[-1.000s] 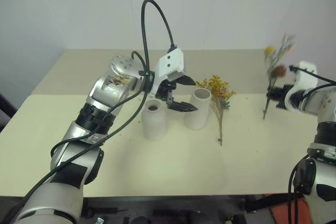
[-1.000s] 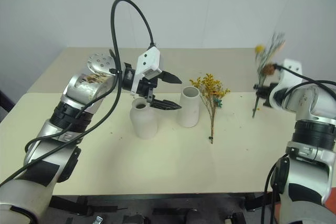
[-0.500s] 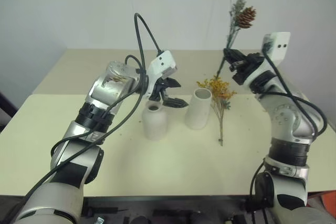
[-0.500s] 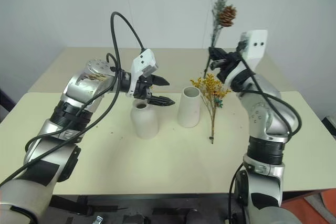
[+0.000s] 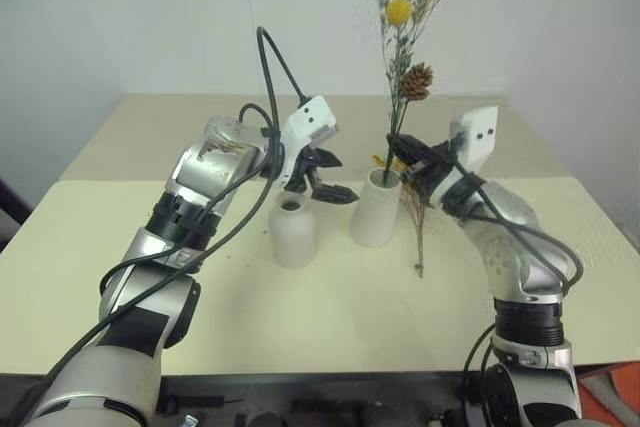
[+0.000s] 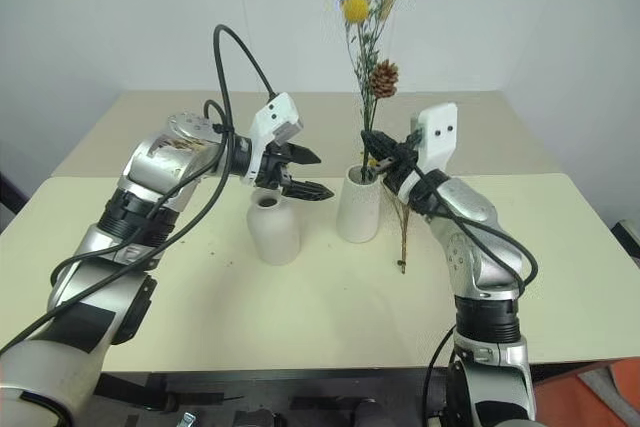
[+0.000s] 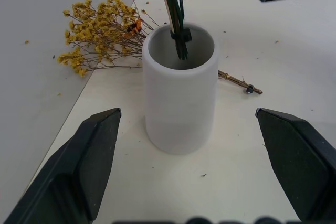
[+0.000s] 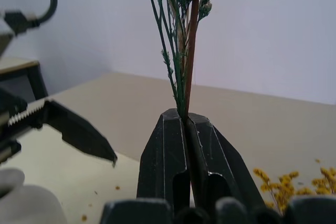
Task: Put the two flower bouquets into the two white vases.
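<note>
My right gripper (image 5: 396, 145) is shut on the stems of the slimmer mixed sprig (image 5: 415, 80), which stands upright with a pine cone and a yellow ball on top. The stem ends reach into the mouth of the taller white cylinder vase (image 7: 180, 98). The bushy yellow bouquet (image 5: 419, 209) lies flat on the table just right of and behind that vase. The short bottle-shaped white vase (image 5: 294, 232) stands to the cylinder's left, with nothing in it. My left gripper (image 5: 346, 179) hovers open above the short vase, pointing at the cylinder, and holds nothing.
Both vases stand mid-table on a beige tabletop (image 5: 300, 327). A black cable (image 5: 275, 67) loops above my left arm. A pale wall rises behind the table's far edge. Small crumbs of dried flower dot the surface around the vases.
My right arm has swung in from the right edge with the mixed sprig, lifted it high, then lowered its stem ends into the cylinder vase. The left gripper tilted slightly, then stayed put.
</note>
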